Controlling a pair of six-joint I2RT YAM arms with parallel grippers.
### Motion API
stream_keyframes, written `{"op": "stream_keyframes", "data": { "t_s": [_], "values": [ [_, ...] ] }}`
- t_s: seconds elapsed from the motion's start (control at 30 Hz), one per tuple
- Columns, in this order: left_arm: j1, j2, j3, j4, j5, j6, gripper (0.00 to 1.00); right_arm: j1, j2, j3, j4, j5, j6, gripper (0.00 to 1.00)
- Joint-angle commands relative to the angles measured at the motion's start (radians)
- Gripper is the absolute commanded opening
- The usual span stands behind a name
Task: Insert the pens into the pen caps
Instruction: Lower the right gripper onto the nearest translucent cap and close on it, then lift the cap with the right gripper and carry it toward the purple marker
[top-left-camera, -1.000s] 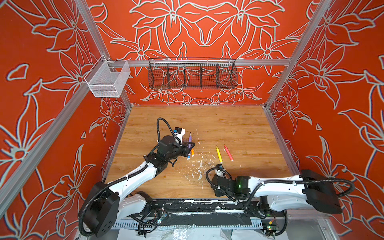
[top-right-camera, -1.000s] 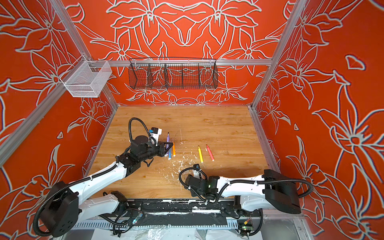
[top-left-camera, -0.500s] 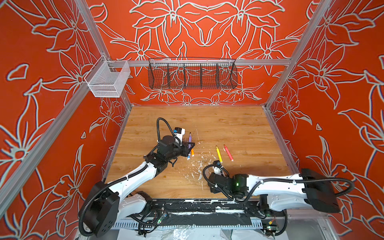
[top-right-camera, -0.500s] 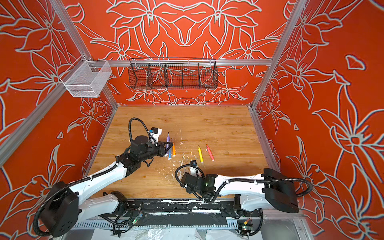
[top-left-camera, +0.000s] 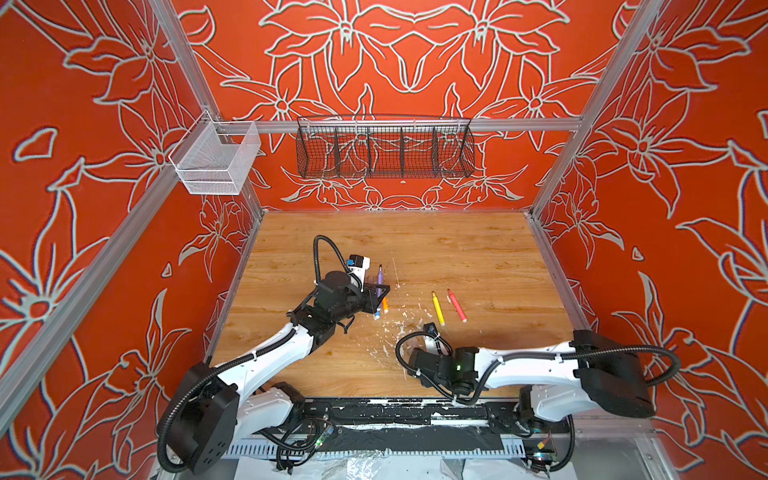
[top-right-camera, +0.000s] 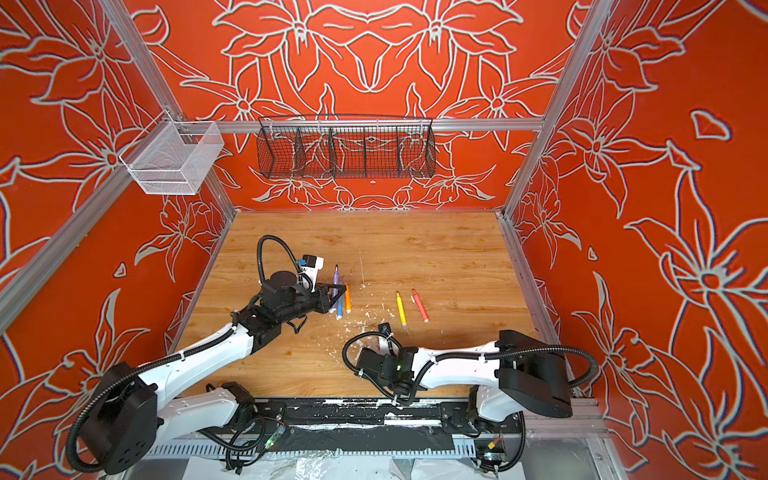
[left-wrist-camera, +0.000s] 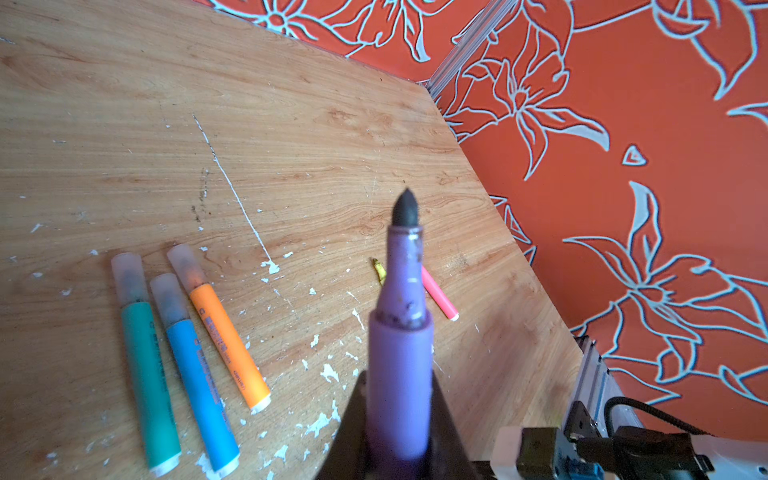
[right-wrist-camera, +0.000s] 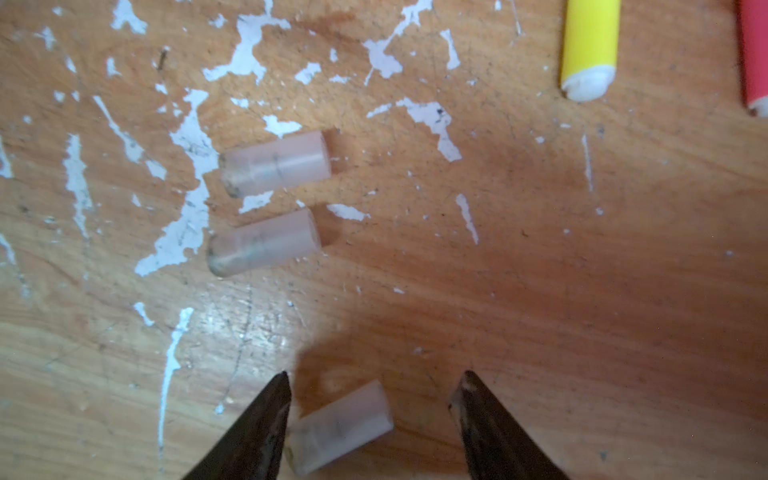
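Pen cap (right-wrist-camera: 340, 428) flat on the surface (right-wrist-camera: 540, 291), right between the spread-apart jaws of the right gripper (right-wrist-camera: 376, 376), closer to one jaw, long axis slanting across the gap. Clear, frosted, faintly smudged inside. Right arm by far the nearer. Two spare caps (right-wrist-camera: 276, 163) just ahead of it. Left gripper (left-wrist-camera: 398, 386) clamped on the purple pen (left-wrist-camera: 401, 332), dark tip bare, pointing forward.

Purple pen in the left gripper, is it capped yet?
No, the purple pen held by the left gripper shows a bare dark tip.
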Motion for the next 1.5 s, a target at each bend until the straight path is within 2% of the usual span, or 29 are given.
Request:
{"op": "stream_keyframes", "data": {
  "t_s": [0.0,0.37,0.63,1.07,1.3,1.47],
  "values": [
    [0.003,-0.007,-0.014,0.033,0.006,0.012,0.0,0.009,-0.012,-0.011,-0.079,0.033,0.054,0.65],
    [0.003,-0.011,-0.014,0.035,0.008,0.009,0.0,0.022,-0.109,-0.111,-0.096,0.024,0.109,0.6],
    [0.003,-0.012,-0.016,0.037,0.011,0.009,0.0,0.022,-0.057,-0.096,-0.089,0.035,0.108,0.55],
    [0.003,-0.014,-0.016,0.038,0.014,0.007,0.0,0.011,-0.006,-0.096,-0.1,0.039,0.129,0.31],
    [0.003,-0.015,-0.018,0.04,0.013,0.007,0.0,0.009,0.008,-0.096,-0.094,0.03,0.128,0.13],
    [0.003,-0.015,-0.019,0.044,0.019,0.009,0.0,-0.001,0.003,-0.112,-0.067,0.025,0.128,0.09]
  ]
}}
